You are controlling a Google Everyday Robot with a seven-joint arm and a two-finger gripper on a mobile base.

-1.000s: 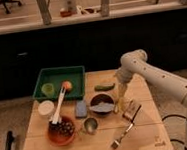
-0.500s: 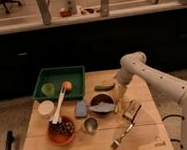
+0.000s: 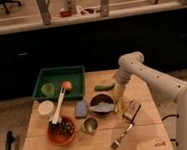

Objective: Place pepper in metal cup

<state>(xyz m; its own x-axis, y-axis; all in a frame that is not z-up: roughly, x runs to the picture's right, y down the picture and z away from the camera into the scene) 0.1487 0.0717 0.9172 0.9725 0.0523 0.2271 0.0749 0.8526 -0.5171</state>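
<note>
The pepper [image 3: 104, 87], small, slim and green, lies on the wooden table [image 3: 144, 144] near its far edge, just behind a dark bowl [image 3: 101, 105]. The metal cup [image 3: 90, 125], small and grey-silver, stands upright near the table's front middle, left of and in front of that bowl. My gripper [image 3: 119, 89] hangs from the white arm [image 3: 132, 64] that comes in from the right. It sits low over the table, just to the right of the pepper, and holds nothing that I can see.
A green tray [image 3: 56, 73] at the back left holds a light-green cup [image 3: 47, 89] and an orange fruit [image 3: 66, 86]. Also on the table are a white cup [image 3: 46, 109], an orange bowl with a spoon [image 3: 61, 129], a blue sponge [image 3: 81, 109], a pale yellow item [image 3: 117, 105], a brown block [image 3: 132, 109] and a fork [image 3: 122, 136].
The arm's elbow has shifted slightly left and down, bringing the gripper a little closer to the pepper. The objects on the table have not moved.
</note>
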